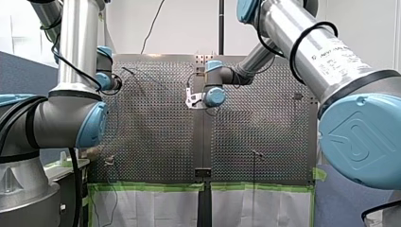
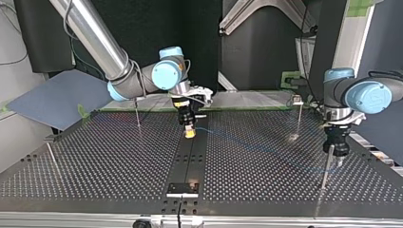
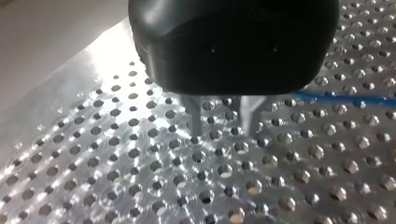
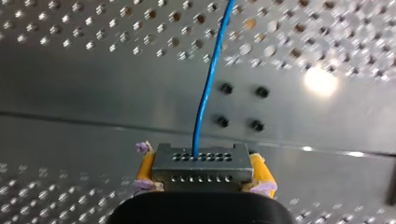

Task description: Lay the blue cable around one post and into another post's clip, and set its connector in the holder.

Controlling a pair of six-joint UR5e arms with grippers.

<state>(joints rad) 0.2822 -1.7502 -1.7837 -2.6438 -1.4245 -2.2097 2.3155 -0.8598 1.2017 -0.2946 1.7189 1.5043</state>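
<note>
Pinched a small gray connector (image 4: pixel 200 161), two rows of holes, between my right claw's (image 4: pixel 202 171) yellow pads (image 4: pixel 145 170), above the table's dark middle strip (image 2: pixel 190 156). Ran a thin blue cable (image 4: pixel 205 88) from it over the shiny holey table (image 3: pixel 116 163). Hung my left claw (image 3: pixel 222 119) low, metal fingers (image 3: pixel 196 116) slightly apart, empty. Stood a thin post (image 2: pixel 325 166) beside it, dark wall (image 2: pixel 199 28) behind.

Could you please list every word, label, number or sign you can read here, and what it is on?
Print on my right arm's silver tube: too blurred to read.
Embossed logo on that arm's blue joint cap: a sign, no letters.
Connector in my right claw: no text.
</note>
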